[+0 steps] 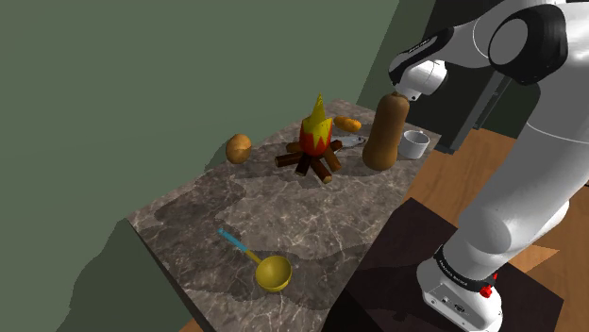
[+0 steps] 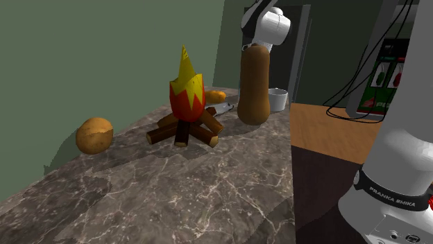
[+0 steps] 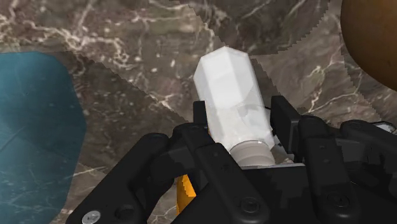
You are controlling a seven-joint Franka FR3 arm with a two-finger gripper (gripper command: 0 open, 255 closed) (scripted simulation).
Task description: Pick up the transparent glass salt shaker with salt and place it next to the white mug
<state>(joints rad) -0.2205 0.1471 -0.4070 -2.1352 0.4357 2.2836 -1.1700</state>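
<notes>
Between my gripper's (image 3: 245,130) black fingers (image 3: 285,119) sits the salt shaker (image 3: 230,92), a clear faceted bottle full of white salt with a white cap. The gripper is shut on it near the cap end, above the dark marble counter (image 3: 127,38). In the shoulder view my hand (image 1: 413,77) hovers at the counter's far end, just above the tall brown squash-shaped object (image 1: 386,132). The white mug (image 1: 415,143) stands right of that object, below the hand. The second exterior view shows the hand (image 2: 267,24) over the brown object (image 2: 254,83), with the mug (image 2: 277,99) behind it.
A toy campfire (image 1: 316,146) with red and yellow flames stands mid-counter. Near it are a brown rounded lump (image 1: 239,148), a small orange item (image 1: 347,124) and a grey piece (image 1: 351,141). A yellow ladle (image 1: 269,271) with a blue handle lies near the front edge.
</notes>
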